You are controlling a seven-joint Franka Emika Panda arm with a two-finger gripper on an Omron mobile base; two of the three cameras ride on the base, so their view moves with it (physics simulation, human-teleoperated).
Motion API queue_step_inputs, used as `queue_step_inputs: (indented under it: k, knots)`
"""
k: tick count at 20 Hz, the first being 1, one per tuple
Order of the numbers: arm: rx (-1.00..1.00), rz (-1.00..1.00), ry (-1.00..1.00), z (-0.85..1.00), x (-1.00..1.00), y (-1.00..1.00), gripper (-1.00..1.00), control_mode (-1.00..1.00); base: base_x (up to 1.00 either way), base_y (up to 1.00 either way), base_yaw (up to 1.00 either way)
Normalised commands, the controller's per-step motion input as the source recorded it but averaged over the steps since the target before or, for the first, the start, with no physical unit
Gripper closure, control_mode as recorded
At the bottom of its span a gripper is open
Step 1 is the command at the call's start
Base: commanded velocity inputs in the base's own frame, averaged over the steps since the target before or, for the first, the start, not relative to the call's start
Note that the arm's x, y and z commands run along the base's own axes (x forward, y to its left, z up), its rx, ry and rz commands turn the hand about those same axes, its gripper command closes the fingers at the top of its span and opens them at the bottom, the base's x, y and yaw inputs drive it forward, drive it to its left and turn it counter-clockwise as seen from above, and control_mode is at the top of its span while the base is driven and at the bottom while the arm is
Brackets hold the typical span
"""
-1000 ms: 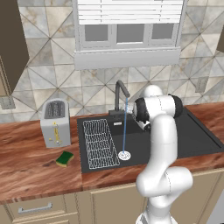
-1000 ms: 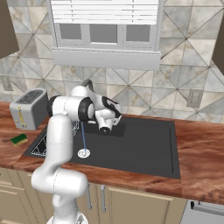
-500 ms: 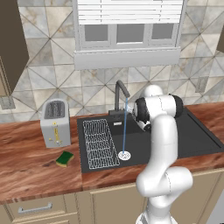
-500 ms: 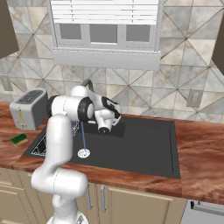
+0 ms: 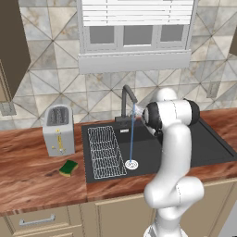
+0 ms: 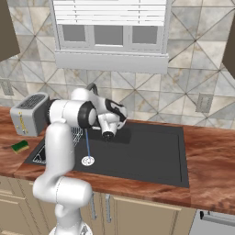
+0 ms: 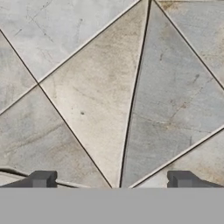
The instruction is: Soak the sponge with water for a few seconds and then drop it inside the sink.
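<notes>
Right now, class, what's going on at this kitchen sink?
A white robot arm stands at the sink, where water runs from the faucet onto the drain. Its gripper is open and empty, facing the tiled wall. The sponge lies untouched on the counter, in front of the toaster and left of the sink, so the soaking has not begun. A wire rack sits in the sink's left part.
</notes>
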Motion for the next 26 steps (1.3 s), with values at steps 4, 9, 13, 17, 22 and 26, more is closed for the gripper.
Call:
queue_step_inputs:
  k: [4,9,13,17,22,26]
  knots:
    - [0.04,0.0,0.0,0.37,-0.26,0.0,-1.0,-1.0,0.0,0.0,0.0]
    - [0.07,-0.01,0.06,0.35,-0.32,-0.07,-1.0,-1.0,0.0,0.0,0.0]
    - [0.12,-0.03,0.11,0.44,-0.23,-0.28,-1.0,-1.0,0.0,0.0,0.0]
    - [0.12,-0.06,0.11,0.57,-0.28,-0.26,-1.0,-1.0,0.0,0.0,0.0]
    - [0.12,-0.08,0.18,0.35,-0.33,-0.3,-1.0,-1.0,0.0,0.0,0.0]
    - [0.12,-0.09,0.19,0.01,-0.45,-0.3,-1.0,-1.0,0.0,0.0,0.0]
